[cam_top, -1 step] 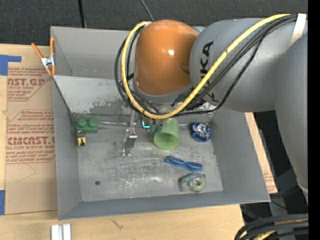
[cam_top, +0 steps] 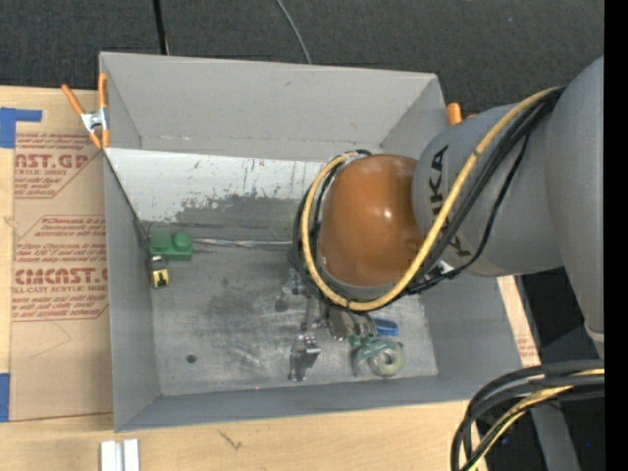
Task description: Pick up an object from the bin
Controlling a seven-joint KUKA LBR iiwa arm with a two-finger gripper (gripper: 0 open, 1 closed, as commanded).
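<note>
Arm (cam_top: 510, 194) enters from right; orange wrist cover (cam_top: 365, 219) above bin (cam_top: 265, 106) floor. Pincer (cam_top: 304, 351) low over near-right floor: opening cannot be told, nor any hold. Nearest things: pale ring (cam_top: 383, 359) just beside it, to right; blue piece (cam_top: 386, 329) touching ring. Green block (cam_top: 171, 245) and yellow piece (cam_top: 161, 278) close together, at left wall.

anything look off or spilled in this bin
Nothing stands out. A green block and a small yellow piece lie at the left, a pale ring by the gripper. The bin floor is merely scuffed.
</note>
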